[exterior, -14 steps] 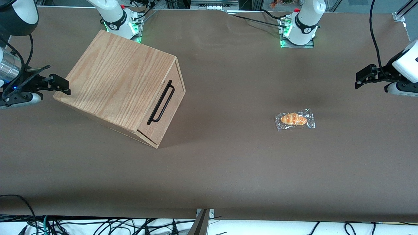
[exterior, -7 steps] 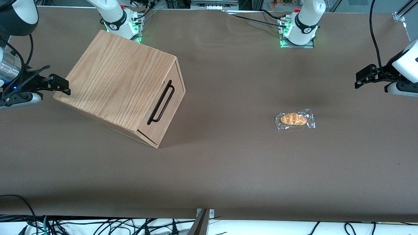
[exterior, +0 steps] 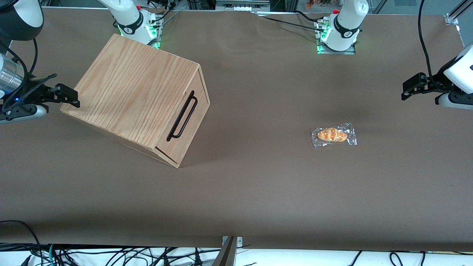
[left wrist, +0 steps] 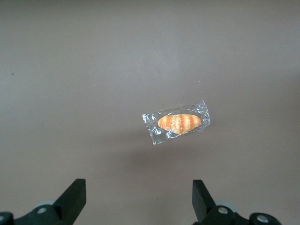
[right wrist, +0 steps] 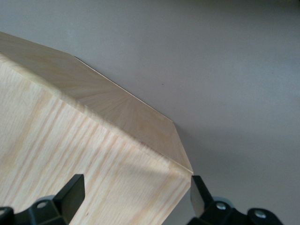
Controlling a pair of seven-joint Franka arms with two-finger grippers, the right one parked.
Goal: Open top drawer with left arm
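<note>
One cabinet [exterior: 135,96] stands on your desk [exterior: 258,192] toward the parked arm's end, turned at an angle to the desk's edges. The top drawer [exterior: 188,120] sits flush in its front, shut, with the long black bar handle [exterior: 182,115] running along it. Toward the working arm's end, a wrapped bread roll [exterior: 333,135] lies flat on the desk in clear film, well apart from the cabinet. At the desk's edge on that end, your left arm [exterior: 460,70] holds its gripper [exterior: 408,90] above the brown surface, farther from the front camera than the roll. In the wrist view the jaws stand spread wide, released, holding nothing, with the roll [left wrist: 179,123] lying on the desk between their lines.
</note>
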